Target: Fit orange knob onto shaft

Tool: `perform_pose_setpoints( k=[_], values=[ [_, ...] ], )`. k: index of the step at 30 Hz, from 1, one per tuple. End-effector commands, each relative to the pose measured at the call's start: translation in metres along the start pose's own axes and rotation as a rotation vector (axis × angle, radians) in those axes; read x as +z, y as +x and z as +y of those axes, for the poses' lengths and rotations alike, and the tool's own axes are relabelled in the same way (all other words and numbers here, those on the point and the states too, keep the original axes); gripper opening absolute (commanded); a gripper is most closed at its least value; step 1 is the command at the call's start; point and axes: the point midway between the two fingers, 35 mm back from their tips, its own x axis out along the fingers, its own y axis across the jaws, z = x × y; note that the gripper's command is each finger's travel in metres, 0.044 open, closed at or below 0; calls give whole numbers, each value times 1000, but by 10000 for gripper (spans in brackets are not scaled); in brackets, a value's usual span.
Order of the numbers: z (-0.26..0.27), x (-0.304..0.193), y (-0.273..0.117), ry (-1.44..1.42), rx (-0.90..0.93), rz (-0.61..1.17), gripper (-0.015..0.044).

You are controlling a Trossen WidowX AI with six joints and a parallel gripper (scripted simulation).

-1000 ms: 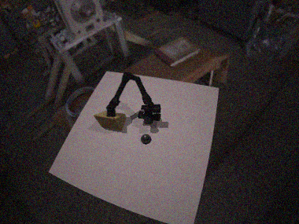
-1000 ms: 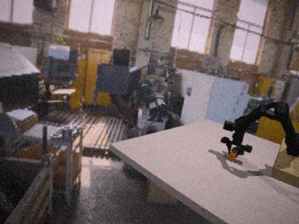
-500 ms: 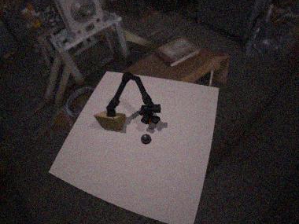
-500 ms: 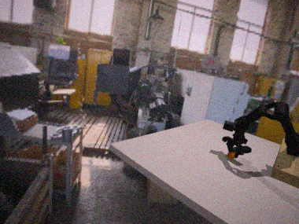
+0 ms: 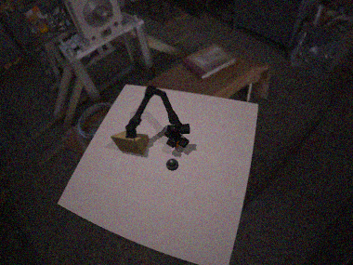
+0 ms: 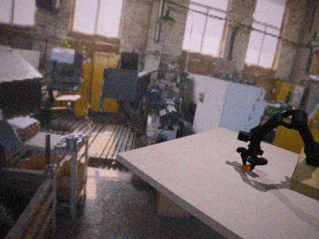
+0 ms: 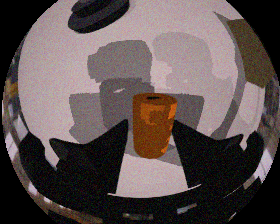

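Bent arm (image 5: 168, 108) (image 6: 269, 127), tool (image 5: 178, 145) (image 6: 247, 168) (image 7: 150, 123) open.

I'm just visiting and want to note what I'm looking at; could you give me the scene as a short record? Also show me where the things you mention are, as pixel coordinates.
main piece: orange knob (image 5: 178, 145) (image 6: 246, 168) (image 7: 154, 127)
fingers (image 5: 186, 142) (image 6: 253, 162): open, one on each side of the knob, a gap showing on one side
target: dark round pedestal (image 5: 172, 164) (image 7: 98, 15), apart from the knob
knob fitted: no
shaft's flat side: cannot tell
surface: pale table (image 5: 163, 215) (image 6: 180, 164) (image 7: 45, 65)
arm stands on: yellowish block (image 5: 132, 146) (image 6: 304, 181) (image 7: 250, 50)
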Motion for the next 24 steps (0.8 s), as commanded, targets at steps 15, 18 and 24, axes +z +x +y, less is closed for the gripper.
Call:
perform_pose_setpoints(
  k=[15,18,24],
  values=[
    [-1,0,0,-4,-2,-1,260],
    [-1,0,0,-4,-2,-1,260],
    [-1,0,0,-4,-2,-1,365]
  ],
)
